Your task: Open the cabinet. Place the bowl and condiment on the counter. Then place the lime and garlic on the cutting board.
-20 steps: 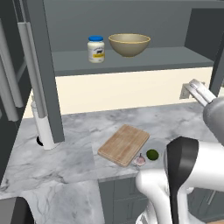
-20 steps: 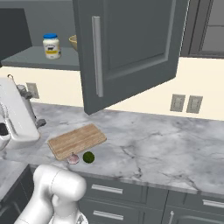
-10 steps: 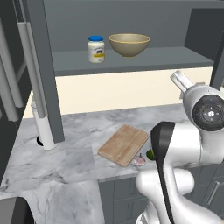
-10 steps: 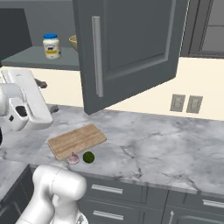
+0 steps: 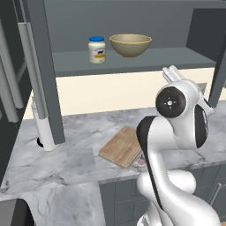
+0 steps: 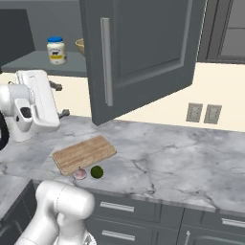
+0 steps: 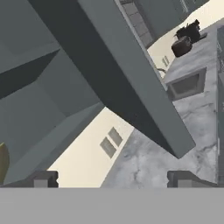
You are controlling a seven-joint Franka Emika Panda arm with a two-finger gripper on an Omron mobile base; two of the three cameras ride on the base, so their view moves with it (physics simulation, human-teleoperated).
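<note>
Condiment (image 5: 96, 49) label too blurry to read.

Cabinet (image 5: 132, 17) open; jar (image 5: 96, 49) beside bowl (image 5: 130, 45) on shelf. Cutting board (image 5: 122, 146) lies on marble table (image 5: 66, 154).

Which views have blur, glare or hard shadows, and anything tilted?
Left base view: evenly lit, no glare, bowl and jar crisp on the shelf. Right base view: open cabinet door sharp, faint shade under it on the counter. Hand view: strongly rolled, coarse and blocky, door edge running diagonally, open gripper tips dark at the bottom.
</note>
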